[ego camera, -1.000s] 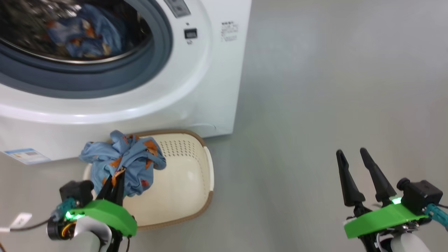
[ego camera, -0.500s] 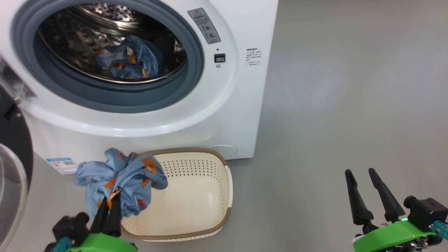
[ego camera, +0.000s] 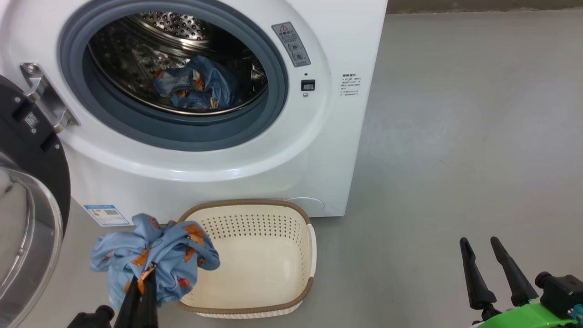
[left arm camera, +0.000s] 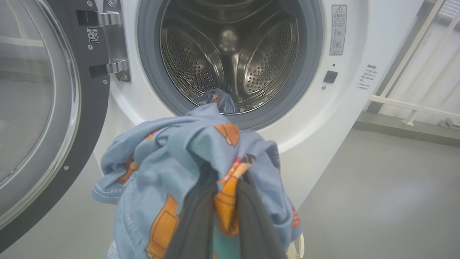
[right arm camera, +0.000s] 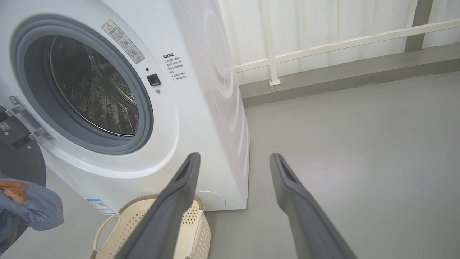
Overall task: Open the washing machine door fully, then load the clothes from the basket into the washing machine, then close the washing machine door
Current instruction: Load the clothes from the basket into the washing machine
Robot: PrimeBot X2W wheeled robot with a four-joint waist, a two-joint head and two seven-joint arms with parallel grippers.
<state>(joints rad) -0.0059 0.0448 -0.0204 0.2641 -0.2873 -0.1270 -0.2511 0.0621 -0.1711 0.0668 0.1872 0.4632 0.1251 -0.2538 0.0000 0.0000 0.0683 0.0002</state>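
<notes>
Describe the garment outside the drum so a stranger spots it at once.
Start at the white washing machine, then drop to the cream basket at its foot. Over the basket's left end hangs a blue garment, pinched in the left gripper; its twin lies inside the drum.

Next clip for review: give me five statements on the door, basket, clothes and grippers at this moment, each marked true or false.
1. The washing machine door stands open. True.
2. A garment lies inside the basket. False: nothing lies in it.
3. The left gripper is shut on a blue garment. True.
4. The right gripper grips a garment. False: it is open, holding nothing, over the floor.
5. The drum holds no clothes. False: a second blue garment lies in it.
</notes>
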